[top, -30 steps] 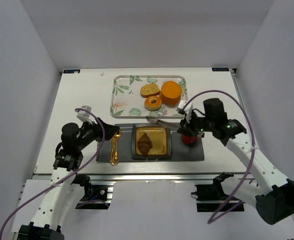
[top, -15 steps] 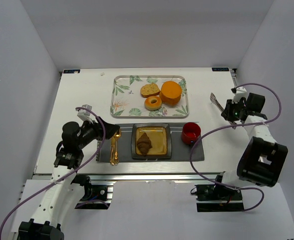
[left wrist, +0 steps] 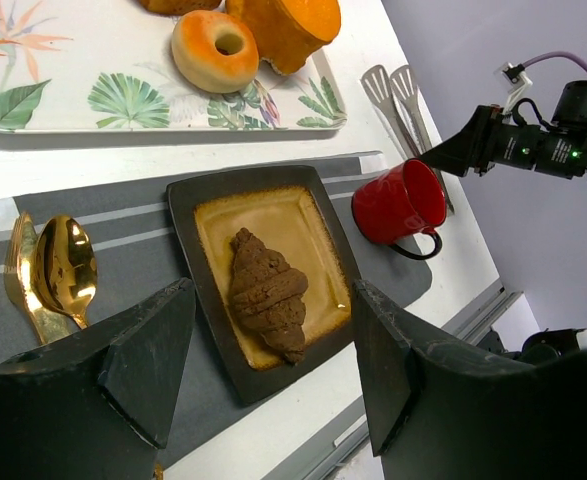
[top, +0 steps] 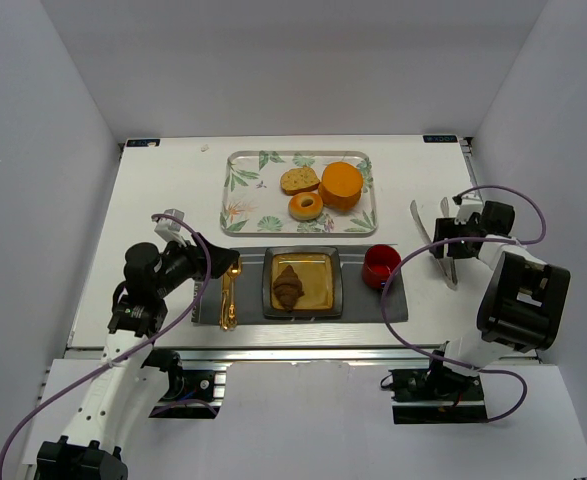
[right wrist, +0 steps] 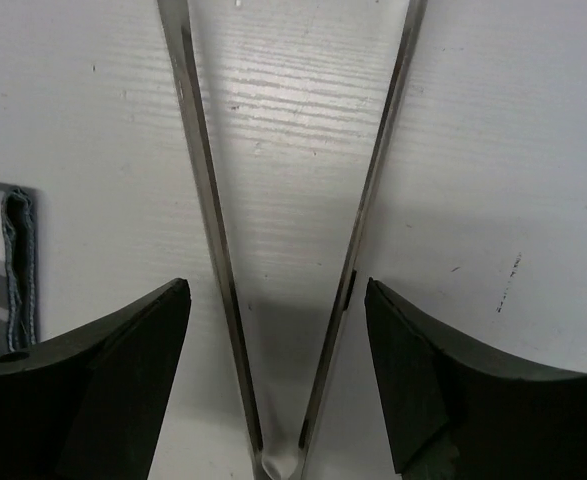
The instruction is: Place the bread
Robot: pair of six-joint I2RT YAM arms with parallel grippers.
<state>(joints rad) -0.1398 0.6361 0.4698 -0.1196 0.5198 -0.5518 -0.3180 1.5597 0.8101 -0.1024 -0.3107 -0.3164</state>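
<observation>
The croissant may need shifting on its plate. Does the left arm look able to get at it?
Probably yes: the left gripper hangs open near the dark plate, and the croissant lies uncovered; gold spoon and red mug sit off to either side.

Probably a lab: plain white booth walls point(top: 273, 60).
</observation>
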